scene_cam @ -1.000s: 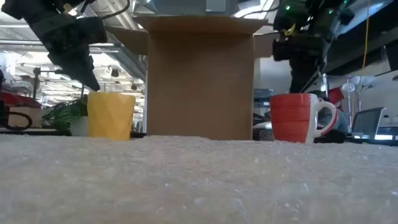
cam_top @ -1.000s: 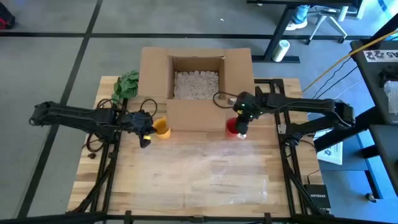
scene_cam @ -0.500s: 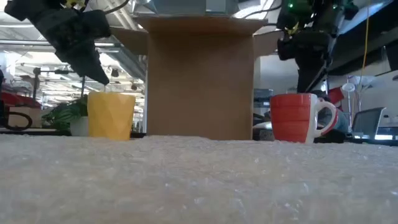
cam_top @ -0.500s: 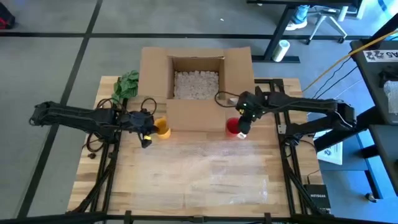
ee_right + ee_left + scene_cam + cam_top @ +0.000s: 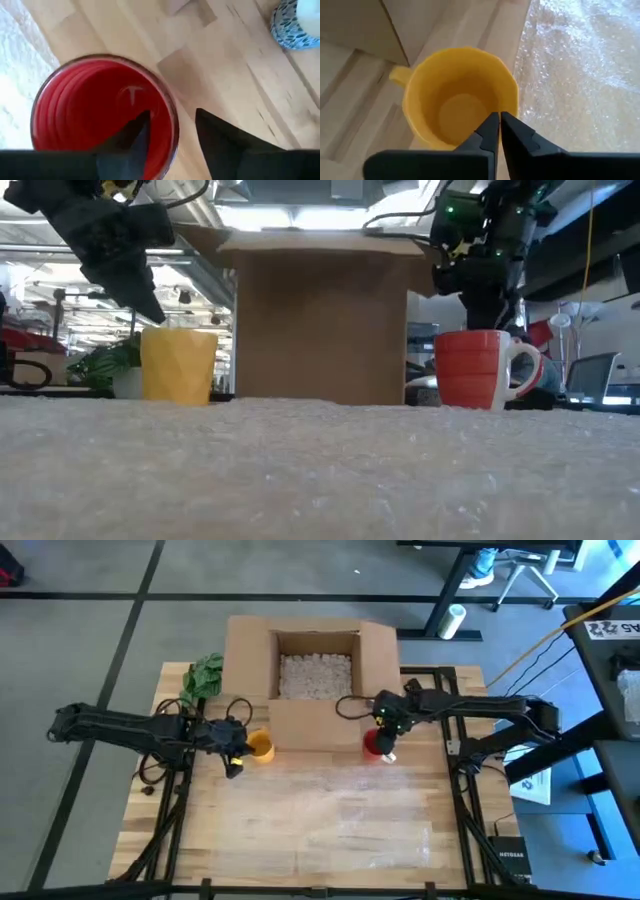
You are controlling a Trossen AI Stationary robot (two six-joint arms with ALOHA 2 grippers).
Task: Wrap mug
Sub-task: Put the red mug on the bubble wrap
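Scanning from the left, I have the left gripper (image 5: 498,120) poised just above the yellow mug (image 5: 259,747), its jaws pressed together with nothing between them, tips over the rim on the side toward the bubble wrap (image 5: 340,815). I read that as waiting rather than grasping: closed tips cannot take the wall. The yellow mug stands upright on the tabletop (image 5: 215,840), mouth up, long axis vertical, its handle (image 5: 396,76) pointing toward the cardboard box (image 5: 315,725) just beside it.

The box sits at the middle back with its flaps open and white packing fill (image 5: 315,675) inside, I judge so a wrapped mug can drop straight in. The clear wrap lies flat in front of both mugs, ready as the wrapping surface.

On the right, the red mug (image 5: 373,744) also stands upright near the box's front corner, mouth up, axis vertical; in the low view its white handle (image 5: 525,368) points away from the box. The right gripper (image 5: 172,132) hangs directly over it with jaws parted, straddling the rim, one tip inside and one outside, not closed on it. That looks like a rim pinch lined up for lifting it onto the wrap.
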